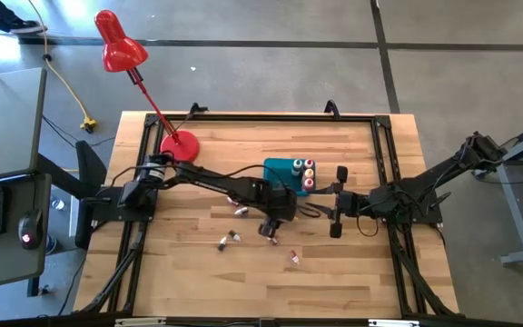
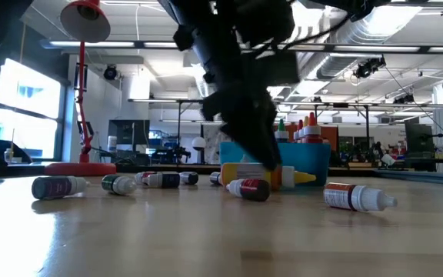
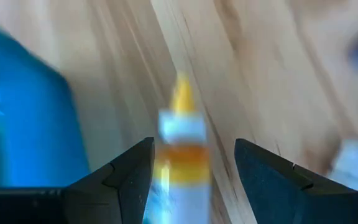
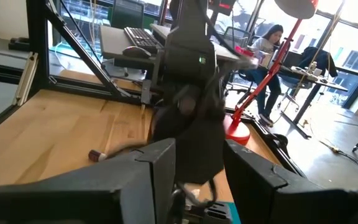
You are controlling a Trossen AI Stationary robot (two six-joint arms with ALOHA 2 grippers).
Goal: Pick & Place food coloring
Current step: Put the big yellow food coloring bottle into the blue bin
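Observation:
A yellow-tipped food coloring bottle (image 3: pixel 180 155) with a white and orange body lies on its side on the wood table, also seen in the low view (image 2: pixel 287 177). My left gripper (image 3: pixel 194 146) slants down over it, open, one finger on each side, apart from it as far as shows. Several more food coloring bottles lie loose on the table (image 2: pixel 58 186) (image 2: pixel 248 188) (image 2: pixel 356 196). Others stand upright (image 1: pixel 309 173) in the blue bin (image 1: pixel 284 169). My right gripper (image 1: pixel 339 200) waits level beside the bin, open, with nothing between its fingers.
A red desk lamp stands on its round base (image 1: pixel 180 143) at the table's far left. The blue bin (image 3: pixel 23 124) sits close beside my left gripper. Bare wood lies toward the near edge (image 1: pixel 243 282). A person sits at a desk in the room beyond (image 4: pixel 269 37).

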